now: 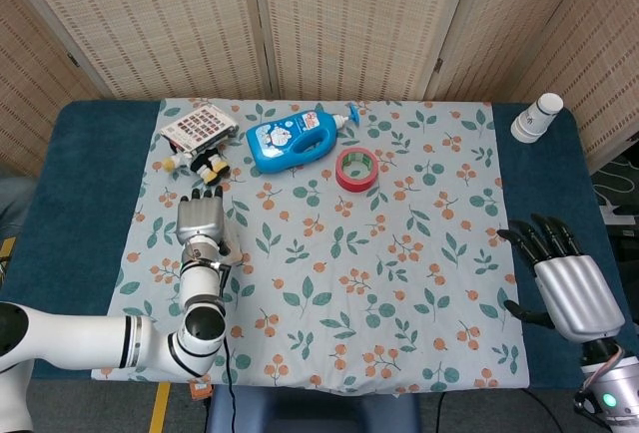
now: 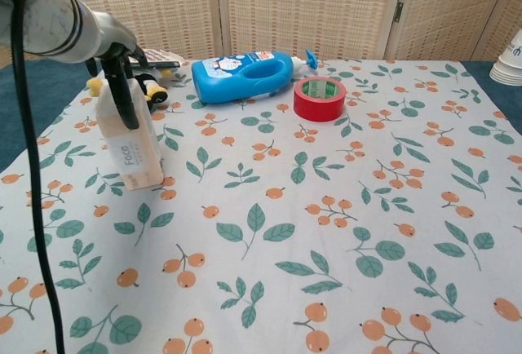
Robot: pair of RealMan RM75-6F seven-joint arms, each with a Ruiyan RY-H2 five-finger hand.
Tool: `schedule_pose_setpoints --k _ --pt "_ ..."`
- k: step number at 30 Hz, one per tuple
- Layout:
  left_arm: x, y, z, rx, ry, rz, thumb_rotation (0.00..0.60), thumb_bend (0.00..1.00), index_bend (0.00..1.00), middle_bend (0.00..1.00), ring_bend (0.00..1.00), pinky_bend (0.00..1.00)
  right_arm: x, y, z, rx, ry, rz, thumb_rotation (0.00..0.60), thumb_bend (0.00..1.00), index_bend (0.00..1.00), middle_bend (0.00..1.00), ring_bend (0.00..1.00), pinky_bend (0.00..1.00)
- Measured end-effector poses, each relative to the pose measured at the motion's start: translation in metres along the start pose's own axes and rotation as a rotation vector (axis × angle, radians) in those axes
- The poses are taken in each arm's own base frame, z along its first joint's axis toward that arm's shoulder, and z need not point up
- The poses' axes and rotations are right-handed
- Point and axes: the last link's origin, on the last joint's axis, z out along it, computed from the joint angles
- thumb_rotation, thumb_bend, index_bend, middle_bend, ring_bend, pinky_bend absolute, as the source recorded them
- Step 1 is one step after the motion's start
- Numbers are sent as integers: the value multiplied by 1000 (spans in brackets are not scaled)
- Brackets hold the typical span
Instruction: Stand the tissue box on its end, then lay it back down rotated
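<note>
At the left of the cloth [image 2: 269,232] the box [image 2: 132,146] is seen standing upright on its end, near the cloth's left edge and in front of the toy [image 2: 149,86]. It is gripped from above by the left hand [image 2: 118,68], whose dark fingers [image 2: 126,101] run down its upper face in the chest view; from the head view the hand's back covers the box almost wholly. The first step, standing the box on end, is judged done. The laying-down is judged to be in hand: the box must be turned about its upright axis, then tipped over onto a long face, with the grip kept firm enough that the light carton is not let slip or toppled early. "Face" can be read on the lower front of the box; smaller print beneath cannot be made out.

Behind the toy a printed pack [image 1: 199,126] lies flat; its writing is too small to read. Further right a blue bottle [image 2: 245,75] lies on its side, a cartoon figure on its label, the text unreadable. Beside it a red tape roll [image 2: 320,98] lies flat. At the far right corner a stack of cups [image 1: 537,117] stands on the table [image 1: 60,184]. The right hand [image 1: 564,283] is held over the table's right edge, fingers spread, nothing in it
</note>
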Motion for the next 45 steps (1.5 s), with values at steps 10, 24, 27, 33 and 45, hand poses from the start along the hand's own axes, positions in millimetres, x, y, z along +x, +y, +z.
schedule_pose_setpoints --k 10,24,27,33,45 --pt "-4 -2 8 16 -4 -3 600 154 0 197 22 166 -1 2 2 -7 -4 -1 600 115 169 107 0 66" --pt "-4 -5 10 24 25 22 600 182 204 331 137 230 -1 3 3 -14 -5 1 600 115 169 107 0 66" --pt "-5 -6 10 23 27 25 600 181 236 355 159 236 -1 3 3 -12 -3 2 600 115 169 107 0 66" --pt "-4 -7 9 18 40 28 600 182 324 431 226 253 0 2 2 -12 -2 2 600 114 169 107 0 66" --pt "6 -7 -1 -48 101 -37 600 195 398 499 289 286 -2 3 3 -12 -5 -2 600 115 169 107 0 66"
